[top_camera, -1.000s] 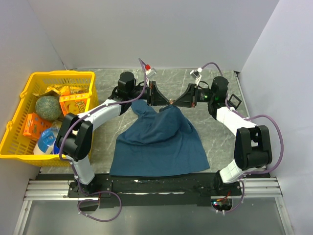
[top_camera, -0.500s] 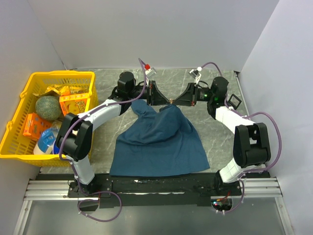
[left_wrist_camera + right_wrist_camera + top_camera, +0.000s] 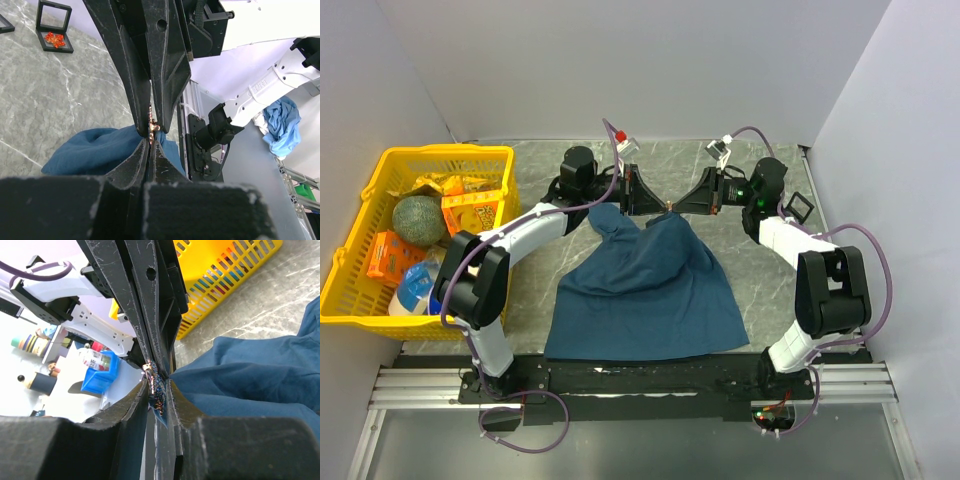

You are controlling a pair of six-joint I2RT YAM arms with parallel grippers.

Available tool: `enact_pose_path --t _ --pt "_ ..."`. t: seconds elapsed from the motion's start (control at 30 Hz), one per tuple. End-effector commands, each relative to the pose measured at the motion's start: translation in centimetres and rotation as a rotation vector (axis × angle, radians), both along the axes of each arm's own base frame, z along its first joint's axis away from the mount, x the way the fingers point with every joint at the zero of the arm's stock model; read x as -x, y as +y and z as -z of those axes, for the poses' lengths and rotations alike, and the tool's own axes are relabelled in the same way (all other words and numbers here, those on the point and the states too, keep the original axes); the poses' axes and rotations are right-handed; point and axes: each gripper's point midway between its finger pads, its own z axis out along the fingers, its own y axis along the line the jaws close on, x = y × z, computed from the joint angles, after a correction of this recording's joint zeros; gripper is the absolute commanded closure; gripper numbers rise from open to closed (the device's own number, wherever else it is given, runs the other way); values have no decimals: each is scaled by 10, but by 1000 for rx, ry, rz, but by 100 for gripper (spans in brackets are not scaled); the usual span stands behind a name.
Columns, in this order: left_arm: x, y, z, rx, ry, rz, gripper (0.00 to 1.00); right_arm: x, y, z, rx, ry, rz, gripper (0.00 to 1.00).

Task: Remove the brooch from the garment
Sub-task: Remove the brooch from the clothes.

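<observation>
The dark teal garment (image 3: 640,290) lies on the table with its far edge lifted between both grippers. My left gripper (image 3: 663,207) and right gripper (image 3: 678,208) meet tip to tip there. The brooch (image 3: 671,207) is a small coppery speck between them. In the right wrist view my right gripper (image 3: 157,386) is part open around the sparkly dark-and-orange brooch (image 3: 156,385) together with a sliver of the garment (image 3: 250,370). In the left wrist view my left gripper (image 3: 151,142) is shut on the garment (image 3: 95,150) just below the brooch (image 3: 152,127).
A yellow basket (image 3: 450,152) with groceries stands at the left, and it also shows in the right wrist view (image 3: 225,275). A small black display box (image 3: 800,207) sits by the right arm. The left wrist view shows an open black box with a red ornament (image 3: 52,37).
The right arm's forearm has shifted slightly to the left. Both grippers stay together at the raised cloth.
</observation>
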Motion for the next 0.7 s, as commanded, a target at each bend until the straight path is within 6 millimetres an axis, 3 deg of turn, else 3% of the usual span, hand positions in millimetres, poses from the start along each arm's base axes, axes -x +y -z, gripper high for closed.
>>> enact_pose_path --t 0.0,0.67 --pt "9 0 -24 42 -77 29 99 -6 1 -7 -18 -53 20 72" --pt "11 -2 -23 36 -86 35 99 -14 2 3 8 -4 49 84"
